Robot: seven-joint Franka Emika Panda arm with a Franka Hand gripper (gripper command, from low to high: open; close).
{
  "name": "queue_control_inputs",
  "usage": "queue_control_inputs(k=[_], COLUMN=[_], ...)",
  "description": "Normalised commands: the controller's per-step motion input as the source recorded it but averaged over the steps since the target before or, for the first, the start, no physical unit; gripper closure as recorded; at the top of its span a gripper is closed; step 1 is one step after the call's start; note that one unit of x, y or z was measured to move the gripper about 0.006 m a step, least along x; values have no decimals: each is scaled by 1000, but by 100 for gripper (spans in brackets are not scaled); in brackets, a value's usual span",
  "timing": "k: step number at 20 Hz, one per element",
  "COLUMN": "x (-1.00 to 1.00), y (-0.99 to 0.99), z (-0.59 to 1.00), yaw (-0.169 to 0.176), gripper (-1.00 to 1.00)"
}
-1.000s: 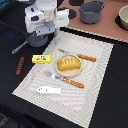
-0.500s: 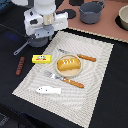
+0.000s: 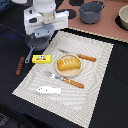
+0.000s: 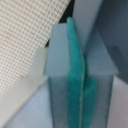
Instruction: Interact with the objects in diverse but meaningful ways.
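My gripper (image 3: pixel 41 35) hangs over the grey long-handled saucepan (image 3: pixel 36 44) at the placemat's far left corner in the exterior view. In the wrist view its teal pads (image 4: pixel 75 95) are pressed together with the saucepan's thin rim between them. The yellow butter block (image 3: pixel 42 59) lies just beside the pan. The golden bread loaf (image 3: pixel 68 64) sits on a small plate mid-mat. One orange-handled utensil (image 3: pixel 84 57) lies beyond the loaf and another (image 3: pixel 69 81) in front of it. The white fish (image 3: pixel 48 90) lies near the mat's front. The red-brown sausage (image 3: pixel 20 65) lies off the mat on the dark table.
A striped placemat (image 3: pixel 97 85) covers the dark table; its weave also shows in the wrist view (image 4: pixel 25 40). A grey pot (image 3: pixel 91 11) and a pale bowl (image 3: pixel 122 17) stand on the brown surface at the back.
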Motion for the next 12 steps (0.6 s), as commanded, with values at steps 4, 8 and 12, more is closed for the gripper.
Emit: queue_control_inputs(k=[4, 8, 12], x=[-189, 319, 526], y=[181, 439, 664], z=[576, 461, 364], yaw=[-108, -59, -23], gripper=[100, 100, 100])
